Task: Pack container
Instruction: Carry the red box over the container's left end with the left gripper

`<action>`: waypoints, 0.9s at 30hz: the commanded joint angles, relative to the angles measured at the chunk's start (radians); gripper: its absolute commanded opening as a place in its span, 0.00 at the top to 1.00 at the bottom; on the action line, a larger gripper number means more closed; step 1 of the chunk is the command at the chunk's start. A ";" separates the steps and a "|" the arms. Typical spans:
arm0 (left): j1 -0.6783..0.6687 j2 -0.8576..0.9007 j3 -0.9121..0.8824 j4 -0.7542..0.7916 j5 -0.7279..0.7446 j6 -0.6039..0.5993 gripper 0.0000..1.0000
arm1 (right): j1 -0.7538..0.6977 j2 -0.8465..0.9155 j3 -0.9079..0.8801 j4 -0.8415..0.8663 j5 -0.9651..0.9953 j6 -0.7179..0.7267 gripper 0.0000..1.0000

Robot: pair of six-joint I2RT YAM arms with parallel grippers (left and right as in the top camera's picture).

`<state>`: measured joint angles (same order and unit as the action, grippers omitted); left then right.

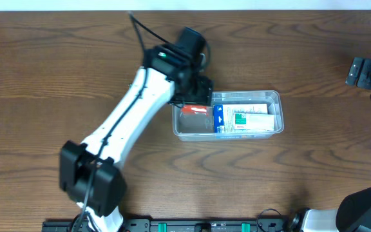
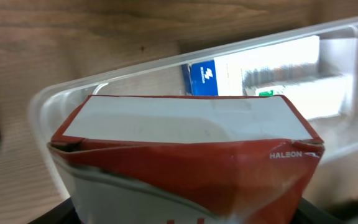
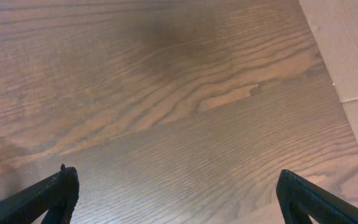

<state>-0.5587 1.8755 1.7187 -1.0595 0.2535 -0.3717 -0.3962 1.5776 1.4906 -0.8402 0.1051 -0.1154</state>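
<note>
Left arm reaches across the counter [image 1: 57, 64] toward the middle. The left claw [image 1: 197, 98] is closed on a red-and-white carton [image 2: 185, 168], which sits over the left end of the container [image 1: 272, 96]. In the left wrist view the carton's white face is up. Its crumpled red edge is nearest the camera, and the container's rounded rim arcs just behind it.

Container: right of centre on the counter, long axis running left to right in the overhead view, open side up. From the left wrist it points away and to the right.

Contents: a blue-and-white box [image 1: 227, 119] and a green-marked packet [image 1: 243, 119] fill the middle and right. Only the left end looks free.

Right claw [image 3: 176, 180]: fingers spread wide, holding nothing, over bare counter at the far right, well apart from the container.

Risks, my judgement:
- The carton may catch on the left rim or wall if lowered off-line, tipping or sliding the light tub.
- The carton may land on the blue-and-white box and end up propped rather than flat, because the free slot is narrow.
- The carton is already dented, so more squeeze could crush it further.
- I cannot tell whether the carton's lower end touches the tub floor yet.
</note>
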 commanded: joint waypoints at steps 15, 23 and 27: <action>-0.082 0.228 -0.013 0.050 -0.083 -0.166 0.29 | -0.005 0.006 0.002 0.002 0.000 0.014 0.01; -0.082 0.266 -0.013 0.076 -0.087 -0.169 0.29 | -0.005 0.006 0.003 0.002 0.000 0.014 0.01; -0.082 0.294 -0.013 0.076 -0.092 -0.169 0.29 | -0.005 0.006 0.003 0.002 0.000 0.014 0.01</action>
<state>-0.6434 2.1372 1.7115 -0.9833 0.1791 -0.5274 -0.3962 1.5776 1.4906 -0.8402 0.1047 -0.1154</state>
